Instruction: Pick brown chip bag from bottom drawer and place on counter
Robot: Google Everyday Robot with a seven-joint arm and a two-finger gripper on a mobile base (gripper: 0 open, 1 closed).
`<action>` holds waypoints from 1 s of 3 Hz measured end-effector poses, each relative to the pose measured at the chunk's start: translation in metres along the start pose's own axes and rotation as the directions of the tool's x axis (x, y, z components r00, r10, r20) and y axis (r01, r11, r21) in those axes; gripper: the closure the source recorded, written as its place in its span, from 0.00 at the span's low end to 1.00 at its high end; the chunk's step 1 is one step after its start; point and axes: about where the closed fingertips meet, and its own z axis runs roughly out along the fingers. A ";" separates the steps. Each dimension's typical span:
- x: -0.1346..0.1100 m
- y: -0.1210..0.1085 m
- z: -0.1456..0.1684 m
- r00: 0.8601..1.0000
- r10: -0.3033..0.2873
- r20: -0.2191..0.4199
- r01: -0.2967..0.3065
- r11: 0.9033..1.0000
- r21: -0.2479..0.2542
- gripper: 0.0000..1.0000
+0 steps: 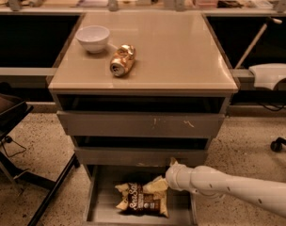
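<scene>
The brown chip bag (140,199) lies flat on the floor of the open bottom drawer (101,204), dark brown with pale cream ends and white lettering. My gripper (158,184) reaches in from the right on a white arm and sits low in the drawer, at the bag's upper right end and touching or nearly touching it. The glossy beige counter (180,46) caps the grey cabinet above.
A white bowl (93,36) and a crushed gold can (122,60) sit on the counter's left part. A grey drawer front with white scratches (143,124) juts out above the bottom drawer. A dark chair frame (16,126) stands at the left, an office chair (274,75) at the right.
</scene>
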 end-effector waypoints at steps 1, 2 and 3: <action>0.020 0.011 0.033 0.999 0.039 0.012 -0.038 0.999 -0.025 0.00; 0.026 0.018 0.068 0.998 0.053 0.034 -0.051 0.998 -0.040 0.00; 0.039 0.024 0.081 0.997 0.074 0.026 -0.072 0.996 -0.047 0.00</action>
